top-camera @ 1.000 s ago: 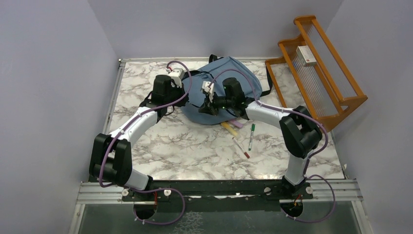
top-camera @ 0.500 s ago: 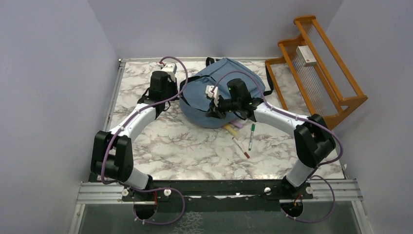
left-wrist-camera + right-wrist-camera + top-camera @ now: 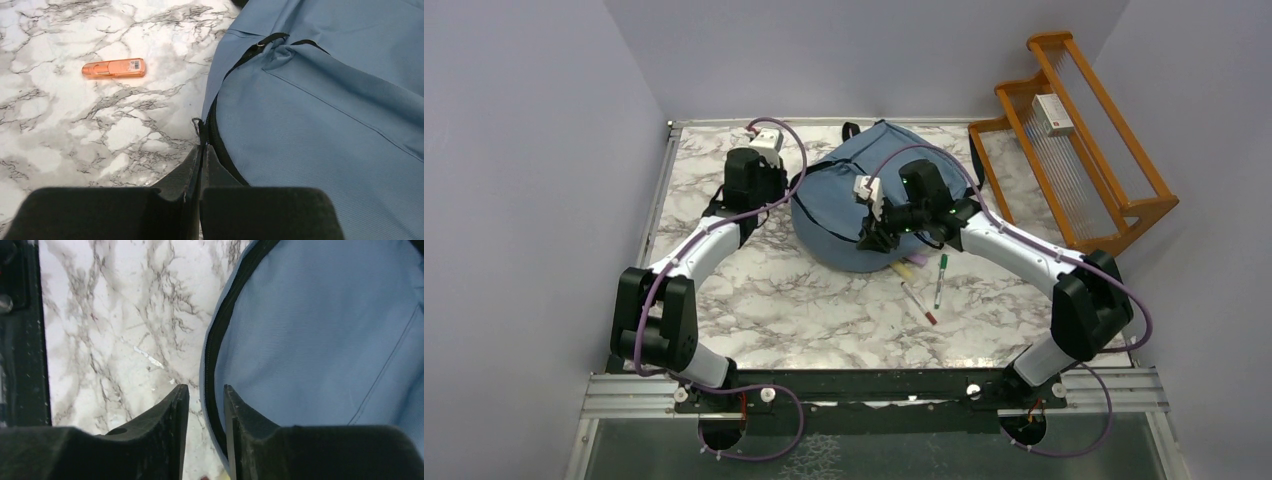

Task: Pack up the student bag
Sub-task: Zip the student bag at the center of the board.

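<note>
Marbled surface [image 3: 754,300] between grey walls; the student bag [image 3: 844,215] lies at its far middle. The left hand [image 3: 201,147], pressed together, pinches the bag's zipper edge. The right hand [image 3: 206,392], slightly spread, hovers over the zipper seam, holding nothing. It is probably best to keep that edge taut while reaching for the slider. The slider is in view, but the bag's opening is hidden.
</note>
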`<state>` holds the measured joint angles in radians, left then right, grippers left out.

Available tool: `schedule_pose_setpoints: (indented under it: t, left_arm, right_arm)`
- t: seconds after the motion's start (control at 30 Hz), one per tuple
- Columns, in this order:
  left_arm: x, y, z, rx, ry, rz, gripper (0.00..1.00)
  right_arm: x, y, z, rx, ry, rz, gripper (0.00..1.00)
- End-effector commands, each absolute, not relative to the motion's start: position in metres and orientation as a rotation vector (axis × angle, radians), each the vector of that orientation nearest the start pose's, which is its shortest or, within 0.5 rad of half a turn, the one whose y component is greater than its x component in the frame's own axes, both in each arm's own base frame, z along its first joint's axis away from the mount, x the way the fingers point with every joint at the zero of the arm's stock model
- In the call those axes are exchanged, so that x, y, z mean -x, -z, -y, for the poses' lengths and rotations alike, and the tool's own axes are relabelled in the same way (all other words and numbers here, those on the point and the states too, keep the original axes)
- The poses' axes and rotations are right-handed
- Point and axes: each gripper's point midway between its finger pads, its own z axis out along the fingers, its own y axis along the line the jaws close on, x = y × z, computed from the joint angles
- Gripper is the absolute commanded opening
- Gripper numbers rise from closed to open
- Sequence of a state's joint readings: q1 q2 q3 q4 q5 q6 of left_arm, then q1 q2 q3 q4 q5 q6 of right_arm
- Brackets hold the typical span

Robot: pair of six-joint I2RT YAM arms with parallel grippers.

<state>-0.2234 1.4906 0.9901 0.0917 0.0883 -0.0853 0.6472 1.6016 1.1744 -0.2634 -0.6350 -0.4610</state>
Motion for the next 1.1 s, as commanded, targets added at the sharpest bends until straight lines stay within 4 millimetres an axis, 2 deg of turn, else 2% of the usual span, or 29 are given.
schedule_pose_setpoints:
  t: [0.0,0.07,0.17,0.4,0.63,0.87,1.07]
  left_arm:
    - [-0.442,-0.202,0.125,-0.251,0.356,-1.822,0.0]
    - [-0.44,-0.2,0.128,-0.256,0.379,-1.817,0.0]
    - [-0.439,-0.203,0.133,-0.263,0.411,-1.813,0.0]
    - [-0.44,-0.207,0.143,-0.264,0.482,-1.813,0.0]
    - [-0.441,-0.207,0.146,-0.244,0.514,-1.82,0.0]
    - [-0.442,-0.202,0.151,-0.245,0.541,-1.838,0.0]
    - [-0.443,-0.201,0.152,-0.247,0.548,-1.843,0.0]
  right_arm:
    - [-0.29,-0.194,-0.337,1.238,-0.876,-1.711,0.41]
    - [-0.301,-0.213,-0.346,1.127,-0.908,-1.701,0.47]
    - [-0.315,-0.227,-0.356,0.999,-0.947,-1.71,0.5]
    - [-0.35,-0.231,-0.389,0.795,-0.981,-1.792,0.54]
    - [-0.369,-0.196,-0.426,0.773,-0.983,-1.861,0.55]
    - [-0.359,-0.165,-0.457,0.868,-0.95,-1.843,0.58]
    - [-0.357,-0.144,-0.464,0.895,-0.884,-1.864,0.58]
